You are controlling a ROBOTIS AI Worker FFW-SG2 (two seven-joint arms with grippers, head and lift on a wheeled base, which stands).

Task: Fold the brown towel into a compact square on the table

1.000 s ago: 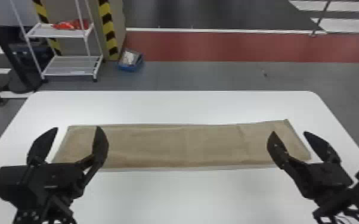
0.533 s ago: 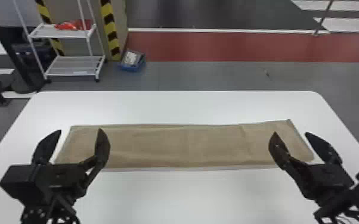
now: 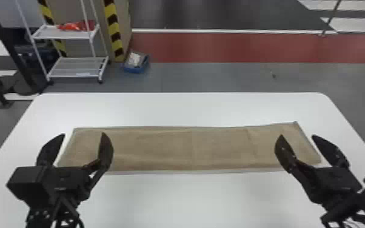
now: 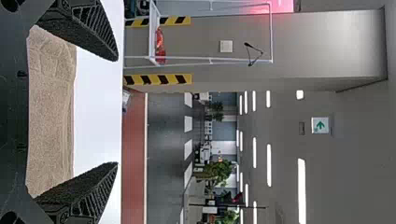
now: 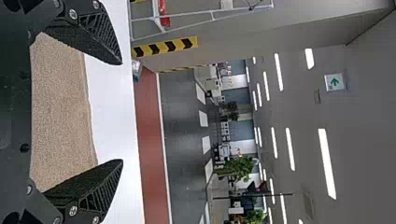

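Nearest me: the left gripper (image 3: 82, 134) and right gripper (image 3: 297, 135), both with fingers spread wide, nothing pinched. In the head view each stands by its own end of the brown towel (image 3: 191, 148): inner finger across the cloth, outer finger around the end edge. Both wrist views show cloth beyond the gap between the fingers.

Position: towel flat on the white table (image 3: 191, 200), ahead of both grippers. Its long axis runs left to right, crosswise to my reach; the short ends point out to the sides. Left end is nearer the left gripper, right end nearer the right; neither arm has to cross over. Far edge rises slightly away from me toward the right corner.

Judgement: the strip looks already folded lengthwise, so what remains is shortening it. Next move probably calls for lowering to a short end, pinching every layer and carrying it inward along the long axis. Risk: catching only the top layer, or skewing the strip at that right corner.

Beyond the table: white shelf cart (image 3: 74, 68), blue bin (image 3: 136, 65) on the floor.
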